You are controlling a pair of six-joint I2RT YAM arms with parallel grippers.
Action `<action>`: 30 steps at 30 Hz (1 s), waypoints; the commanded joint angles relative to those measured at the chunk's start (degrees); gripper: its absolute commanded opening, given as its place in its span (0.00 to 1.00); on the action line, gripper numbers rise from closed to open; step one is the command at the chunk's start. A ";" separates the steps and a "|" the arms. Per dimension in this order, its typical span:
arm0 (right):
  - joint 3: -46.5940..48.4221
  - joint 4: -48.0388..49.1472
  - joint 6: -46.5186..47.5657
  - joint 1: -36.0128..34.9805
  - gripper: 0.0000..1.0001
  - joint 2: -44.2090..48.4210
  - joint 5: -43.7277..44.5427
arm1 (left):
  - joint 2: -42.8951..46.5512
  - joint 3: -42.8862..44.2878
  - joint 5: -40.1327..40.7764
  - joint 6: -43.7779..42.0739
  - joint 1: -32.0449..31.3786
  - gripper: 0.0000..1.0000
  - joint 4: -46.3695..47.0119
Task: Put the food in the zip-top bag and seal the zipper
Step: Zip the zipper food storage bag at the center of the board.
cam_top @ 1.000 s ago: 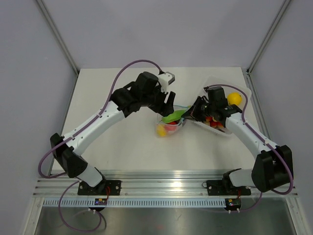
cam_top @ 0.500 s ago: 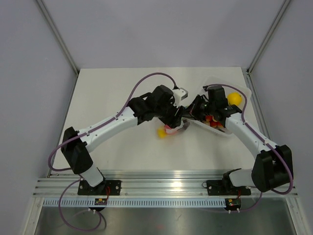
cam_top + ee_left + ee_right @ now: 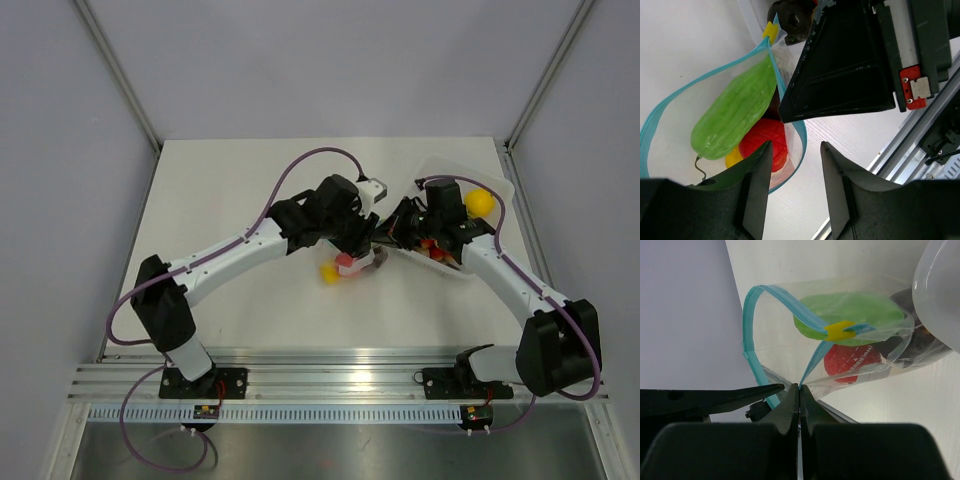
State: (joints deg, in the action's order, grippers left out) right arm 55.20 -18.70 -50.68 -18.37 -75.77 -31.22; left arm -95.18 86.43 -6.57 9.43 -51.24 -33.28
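Note:
The zip-top bag (image 3: 670, 145) lies open-mouthed, its teal zipper (image 3: 751, 325) curving around the mouth, with a yellow slider (image 3: 840, 330) on it. Inside are the food pieces: a green one (image 3: 735, 115), a red one (image 3: 765, 147), a yellow one (image 3: 732, 159) and a dark maroon one (image 3: 910, 340). My right gripper (image 3: 799, 388) is shut on the bag's mouth edge. My left gripper (image 3: 796, 150) is open right over the bag's rim, one finger (image 3: 756, 185) over the bag. In the top view the bag (image 3: 350, 264) lies beneath the left gripper (image 3: 368, 252).
A rigid clear tub (image 3: 495, 215) stands at the right under the right arm, holding a yellow ball (image 3: 480, 200) and red pieces (image 3: 435, 248). Its rim shows in the right wrist view (image 3: 940, 290). The aluminium rail (image 3: 920, 135) runs along the near edge.
My left arm has swung right and down onto the bag, covering the green piece in the top view. The right gripper has kept its hold on the bag's edge.

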 commanded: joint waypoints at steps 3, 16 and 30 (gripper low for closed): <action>-0.36 2.70 -0.74 -0.26 0.00 2.64 -2.09 | -1.59 0.40 -0.98 -0.38 0.00 0.45 3.57; 6.22 -9.32 12.70 -0.18 0.43 4.49 0.28 | 2.97 -8.47 -8.20 3.31 0.09 0.00 9.62; -1.80 -6.02 33.44 0.00 0.52 18.45 7.22 | 12.82 -16.99 -8.02 2.43 1.76 0.00 12.36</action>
State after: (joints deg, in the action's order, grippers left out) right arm 59.79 -29.19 -25.47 -18.37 -62.46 -26.94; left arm -86.56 70.63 -13.54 12.43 -50.09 -24.53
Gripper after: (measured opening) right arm 0.520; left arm 0.005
